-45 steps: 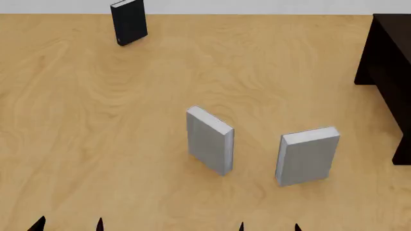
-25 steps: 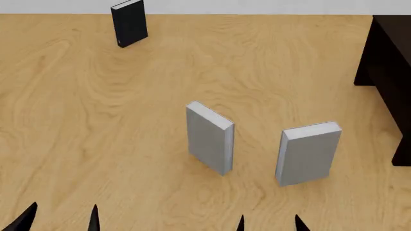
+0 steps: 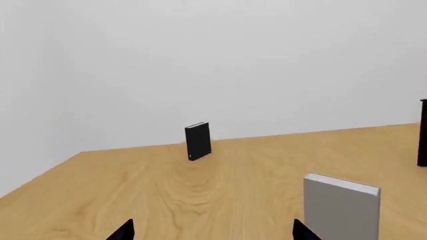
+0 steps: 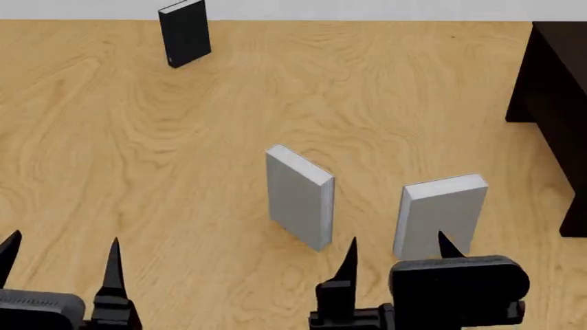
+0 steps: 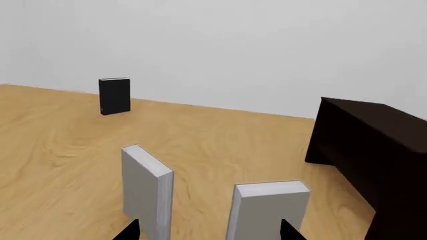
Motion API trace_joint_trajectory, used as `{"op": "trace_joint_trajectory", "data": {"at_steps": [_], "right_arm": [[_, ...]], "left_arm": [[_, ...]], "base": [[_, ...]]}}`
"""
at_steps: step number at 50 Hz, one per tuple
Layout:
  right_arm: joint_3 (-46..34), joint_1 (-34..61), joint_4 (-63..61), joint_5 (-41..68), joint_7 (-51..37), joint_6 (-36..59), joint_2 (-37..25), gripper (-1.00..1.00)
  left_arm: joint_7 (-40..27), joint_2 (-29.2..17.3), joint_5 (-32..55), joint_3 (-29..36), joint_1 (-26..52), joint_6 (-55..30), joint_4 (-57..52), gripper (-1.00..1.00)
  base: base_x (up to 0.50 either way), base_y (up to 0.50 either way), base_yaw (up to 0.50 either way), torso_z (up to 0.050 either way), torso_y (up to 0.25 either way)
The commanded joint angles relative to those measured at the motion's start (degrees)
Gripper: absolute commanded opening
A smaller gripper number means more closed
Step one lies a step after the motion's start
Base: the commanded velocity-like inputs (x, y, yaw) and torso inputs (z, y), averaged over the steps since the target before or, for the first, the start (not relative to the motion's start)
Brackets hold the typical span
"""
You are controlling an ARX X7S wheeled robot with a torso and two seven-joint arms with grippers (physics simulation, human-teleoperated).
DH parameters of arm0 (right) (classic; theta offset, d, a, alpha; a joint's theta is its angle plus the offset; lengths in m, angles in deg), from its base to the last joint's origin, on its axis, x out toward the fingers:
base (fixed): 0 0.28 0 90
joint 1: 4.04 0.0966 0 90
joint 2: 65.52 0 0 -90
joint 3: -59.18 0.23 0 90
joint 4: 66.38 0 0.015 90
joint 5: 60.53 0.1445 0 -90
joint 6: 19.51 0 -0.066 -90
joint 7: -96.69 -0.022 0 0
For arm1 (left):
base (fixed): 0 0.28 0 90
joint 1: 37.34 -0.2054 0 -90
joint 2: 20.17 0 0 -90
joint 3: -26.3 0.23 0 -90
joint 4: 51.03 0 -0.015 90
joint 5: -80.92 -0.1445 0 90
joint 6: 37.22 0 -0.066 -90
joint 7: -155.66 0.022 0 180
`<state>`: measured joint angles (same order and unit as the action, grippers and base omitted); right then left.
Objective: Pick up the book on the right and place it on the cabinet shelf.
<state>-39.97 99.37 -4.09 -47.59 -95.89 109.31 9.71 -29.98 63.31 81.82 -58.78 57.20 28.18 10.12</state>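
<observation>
The book to be picked up stands upright on the wooden counter, at the right of the head view, its pale grey cover facing the camera and its white page edges on top. Its twin, the other grey book, stands upright just to its left, turned at an angle so that one narrow edge faces forward; the two are near each other but apart. A small black book stands upright well away at the far edge of the counter, close to the white wall.

The dark cabinet sits at the right edge of the head view, well apart from the grey book. Its flat top and side show in the right wrist view, but no shelf board can be made out.

The right end effector hangs just in front of the book, its two pointed fingers spread apart, one finger towards the gap between the two grey books and the other overlapping the lower part of the book's cover. Whether it touches the cover cannot be told. It holds nothing.

The left end effector hangs low at the near left, fingers spread and empty, well apart from all three books
</observation>
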Motion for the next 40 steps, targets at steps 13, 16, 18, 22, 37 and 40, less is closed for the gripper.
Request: {"op": "trace_joint_trajectory", "data": {"at_steps": [13,16,18,22,37,40], "right_arm": [[0.8,7.2,-5.0,0.7,-1.5,9.7,-2.9,1.0],[0.7,7.3,-4.9,0.6,-1.4,9.2,-3.1,1.0],[0.7,7.3,-4.7,0.7,-1.3,8.9,-3.2,1.0],[0.7,7.2,-4.6,0.6,-1.3,8.7,-3.4,1.0],[0.7,7.2,-5.6,0.6,-1.5,9.1,-4.6,1.0],[0.6,7.2,-5.8,0.5,-1.6,9.2,-4.7,1.0]], "left_arm": [[-1.7,-2.5,-2.3,3.7,4.8,-3.9,-4.4,1.0],[-1.5,-2.5,-1.7,3.7,5.1,-4.9,-4.5,1.0],[-2.2,-2.5,-2.2,3.8,5.3,-4.8,-4.4,1.0],[-1.4,-2.4,-0.6,3.5,5.5,-5.7,-4.9,1.0],[-2.4,-2.4,-0.4,5.0,6.0,-6.3,-6.7,1.0],[-2.6,-2.4,-0.2,4.8,6.1,-6.6,-7.0,1.0]], "base": [[0.0,0.0,0.0,0.0,0.0],[0.0,0.0,0.0,0.0,0.0],[0.0,0.0,0.0,0.0,0.0],[0.0,-0.12,0.0,0.0,0.0],[0.08,-0.2,0.0,0.0,0.0],[0.17,-0.18,0.0,0.0,0.0]]}}
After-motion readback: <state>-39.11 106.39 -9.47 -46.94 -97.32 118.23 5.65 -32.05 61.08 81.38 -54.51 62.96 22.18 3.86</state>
